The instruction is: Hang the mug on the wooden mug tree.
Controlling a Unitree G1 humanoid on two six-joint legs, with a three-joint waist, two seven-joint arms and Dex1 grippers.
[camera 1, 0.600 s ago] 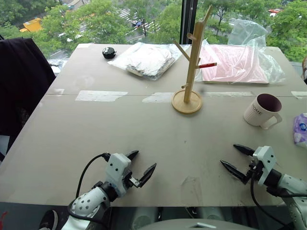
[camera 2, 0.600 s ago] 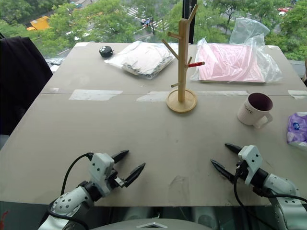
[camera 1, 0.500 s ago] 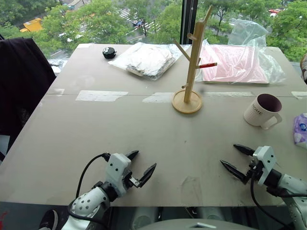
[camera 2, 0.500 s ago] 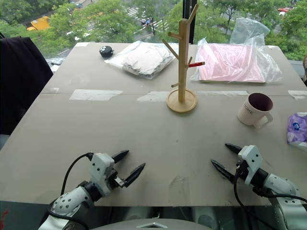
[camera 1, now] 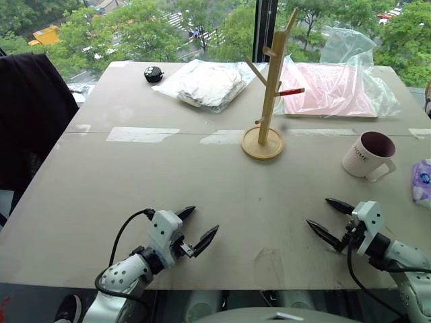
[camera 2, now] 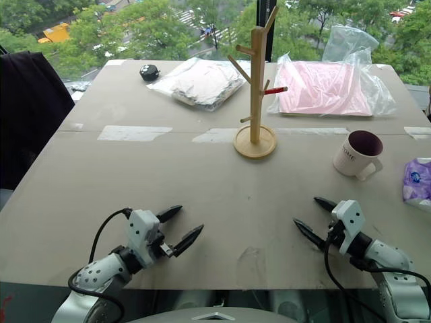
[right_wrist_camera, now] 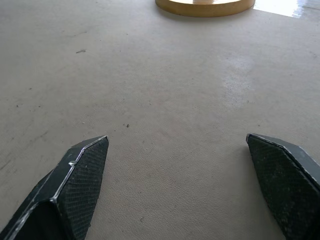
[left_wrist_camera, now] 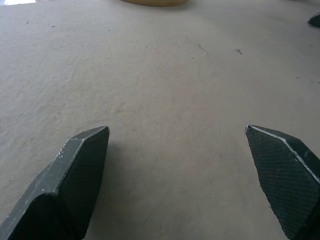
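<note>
The white mug (camera 1: 367, 156) with a maroon inside stands upright at the table's right, its handle turned toward the near right. Left of it and a little farther back rises the wooden mug tree (camera 1: 271, 87) on its round base (right_wrist_camera: 204, 7), one peg red-tipped. My right gripper (camera 1: 324, 221) hovers low over the near right of the table, open and empty, well short of the mug. Over the near left, my left gripper (camera 1: 196, 225) is open too, holding nothing. Bare tabletop lies between both pairs of fingertips.
At the back of the grey table (camera 1: 168, 175) lie a bagged white cloth (camera 1: 205, 82), a pink item in clear plastic (camera 1: 333, 87) and a small black object (camera 1: 153, 74). A purple-printed packet (camera 1: 423, 182) sits at the right edge. A dark chair (camera 1: 30, 121) stands at the left.
Both grippers have edged slightly forward over the table and stay open. The mug and the mug tree have not moved.
</note>
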